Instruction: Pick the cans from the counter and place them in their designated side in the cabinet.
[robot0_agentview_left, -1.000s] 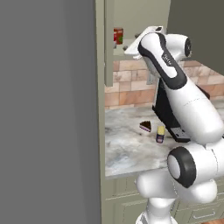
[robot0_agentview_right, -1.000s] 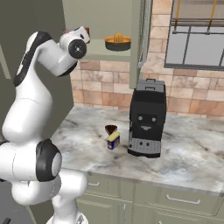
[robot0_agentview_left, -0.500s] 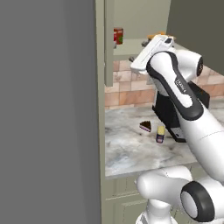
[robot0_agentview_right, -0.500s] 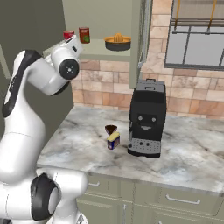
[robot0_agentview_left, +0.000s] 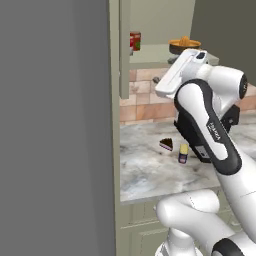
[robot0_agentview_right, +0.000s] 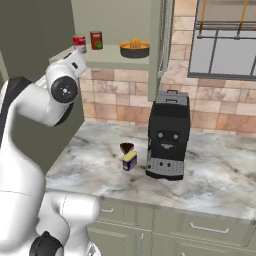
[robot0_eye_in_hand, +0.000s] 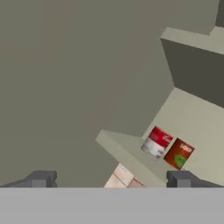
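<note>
Two red cans (robot0_eye_in_hand: 158, 141) stood on the cabinet (robot0_agentview_right: 112, 56) shelf, at one o'clock from my gripper (robot0_eye_in_hand: 110, 178), whose fingers were spread and empty. I judged that placing done; next I would need the blue can (robot0_agentview_right: 129, 161) on the counter (robot0_agentview_right: 100, 167), beside the cake (robot0_agentview_right: 126, 148). My fingertips were partly cut off.

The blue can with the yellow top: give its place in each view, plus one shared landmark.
Left base view: blue can on the counter, right of the cake slice.
Right base view: just below the slice.
Hand view: not in it.
Landmark: the cake slice.
</note>
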